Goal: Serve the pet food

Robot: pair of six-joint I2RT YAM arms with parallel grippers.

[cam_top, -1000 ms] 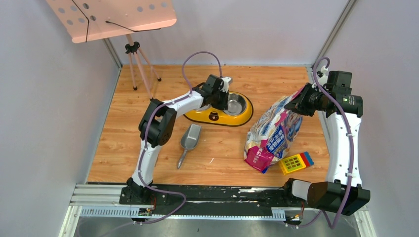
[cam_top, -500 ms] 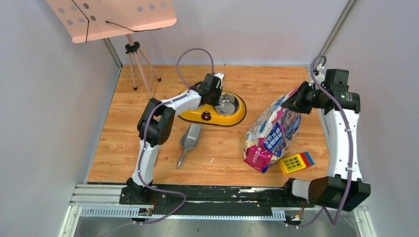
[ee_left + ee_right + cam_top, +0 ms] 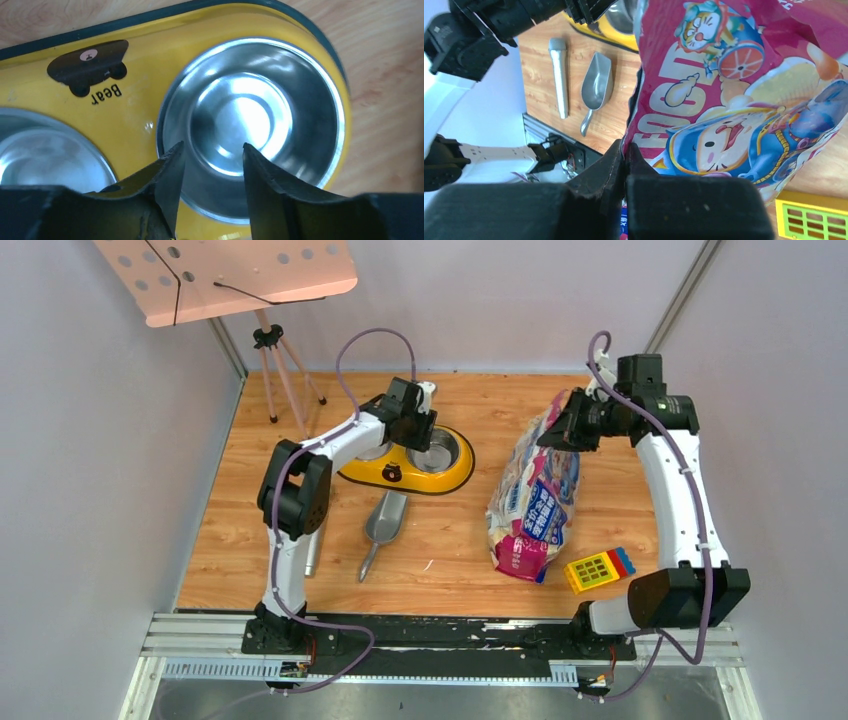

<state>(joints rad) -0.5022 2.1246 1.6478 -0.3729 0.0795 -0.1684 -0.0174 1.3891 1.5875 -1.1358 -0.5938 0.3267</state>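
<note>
The glossy pink-purple-blue cat food bag (image 3: pixel 535 505) stands tilted right of centre, and its kibble is hidden inside. My right gripper (image 3: pixel 562 430) is shut on the bag's top edge, and the wrist view (image 3: pixel 625 150) shows the fingers pinching the foil of the bag (image 3: pixel 734 100). The yellow double-bowl feeder (image 3: pixel 395 475) lies at the back centre with both steel bowls empty. My left gripper (image 3: pixel 415 425) is opening to release the feeder's far rim; in its wrist view (image 3: pixel 212 160) the fingers straddle the edge of the right bowl (image 3: pixel 250 115). The grey metal scoop (image 3: pixel 385 520) lies on the table in front of the feeder.
A yellow toy block with coloured bricks (image 3: pixel 598 568) lies near the front right, beside the bag's foot. A grey cylinder (image 3: pixel 312 552) lies by the left arm. A pink music stand (image 3: pixel 225 275) on a tripod (image 3: pixel 280 380) stands at the back left. Walls close in both sides.
My left gripper has dragged the feeder to the left. My right gripper has moved left and further back with the bag's top, bringing the bag more upright.
</note>
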